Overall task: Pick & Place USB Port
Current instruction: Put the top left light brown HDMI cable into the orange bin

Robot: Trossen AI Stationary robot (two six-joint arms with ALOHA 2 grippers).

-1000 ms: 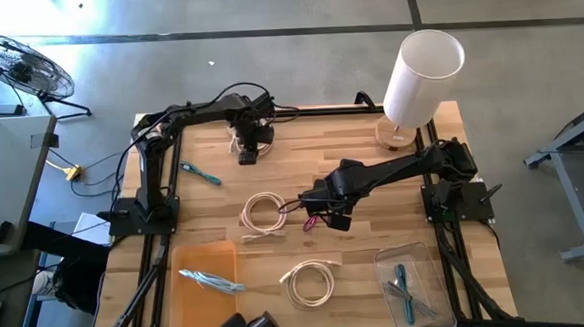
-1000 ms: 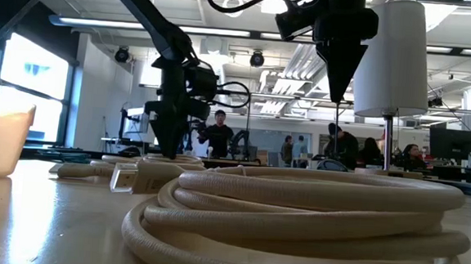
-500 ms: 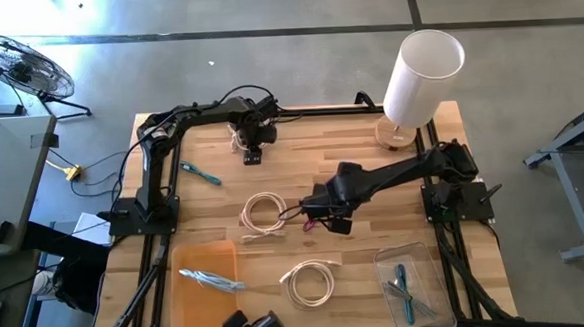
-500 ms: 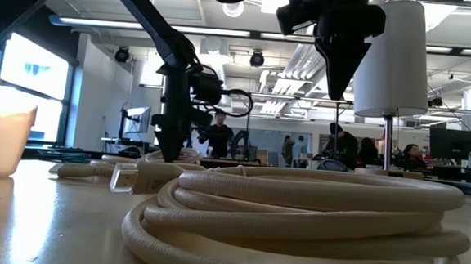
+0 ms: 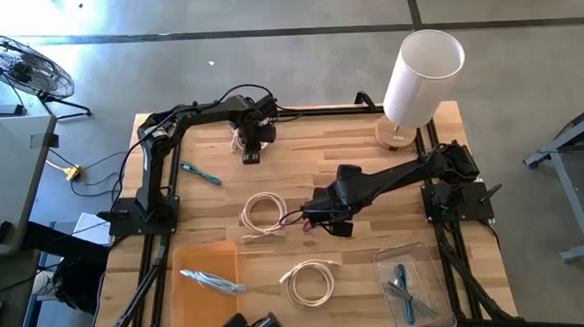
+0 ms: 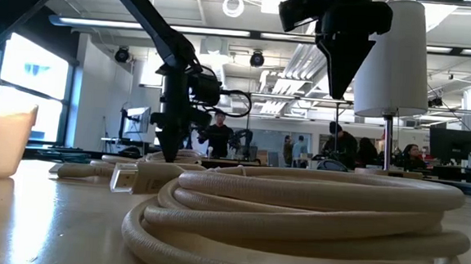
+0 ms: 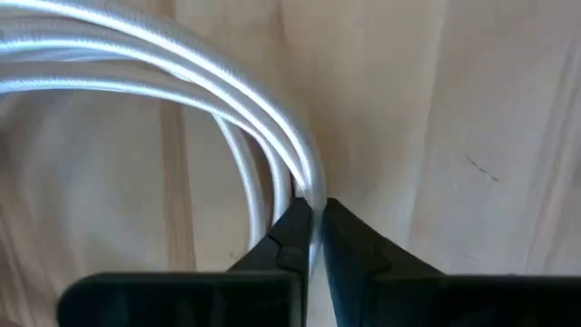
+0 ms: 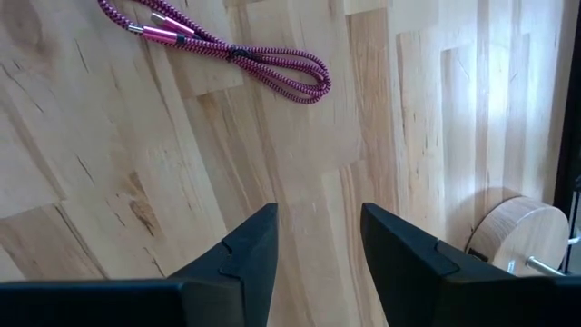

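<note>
L gripper (image 7: 311, 221) sits low at the far side of the light wood table (image 5: 302, 158), its jaws pinched on a strand of the white coiled USB cable (image 7: 209, 86). R gripper (image 8: 318, 238) hangs mid-table, jaws apart & holding nothing, w/ a thin pink braided cable (image 8: 238, 50) lying just ahead of them.

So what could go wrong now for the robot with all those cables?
The left gripper is pinched on just one strand of the white cable at the table's far edge. If it lifts, the coil might unwind and dangle, or slip out. The right gripper hangs open above the table, with the pink cable off to one side of its fingers, so a straight drop would probably miss it.
</note>
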